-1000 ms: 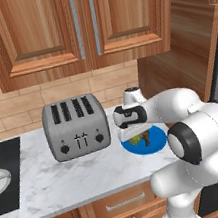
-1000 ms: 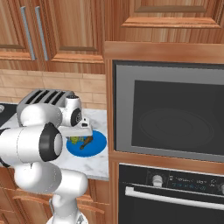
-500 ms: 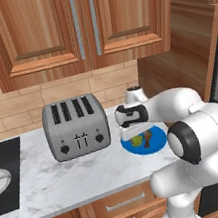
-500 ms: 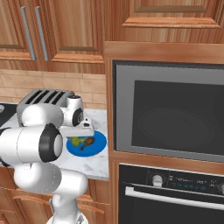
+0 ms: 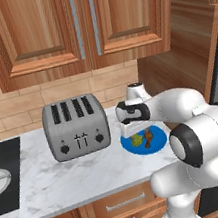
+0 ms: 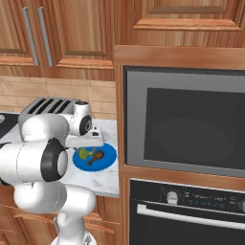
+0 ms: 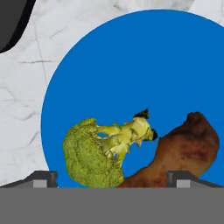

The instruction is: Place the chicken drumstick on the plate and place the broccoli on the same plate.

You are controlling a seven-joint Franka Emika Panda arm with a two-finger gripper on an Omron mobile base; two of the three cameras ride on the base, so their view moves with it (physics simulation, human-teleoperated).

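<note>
- Standing widest across the scene, the marble worktop [image 5: 68, 181] runs from a black hob at one end to the wooden oven housing at the other; it carries a silver four-slot toaster [image 5: 76, 127] and, just beside that toaster on the oven side, the plate [image 5: 160, 141]
- Judging progress: both foods lie on the plate, so both placements look done; as far as the pictures show, nothing of the task is left but to lift the arm clear
- Hovering directly over the plate, the claw [image 5: 135, 126] has its jaws spread wide apart and grips nothing; in the hand view the two dark finger tips [image 7: 41, 178] stand far to either side, with both foods between them and below
- the plate is flat, round and bright blue, lying level on the worktop; much bare blue shows around the food
- the chicken drumstick [image 7: 177, 153] is orange-brown and mottled, thick and rounded at one end, narrowing toward the bottom of the hand view; it rests on the plate, touching or almost touching the broccoli
- the broccoli [image 7: 98, 151] is a yellowish-green lumpy floret lying on its side; its pale stalk points at the drumstick's thick end
</note>
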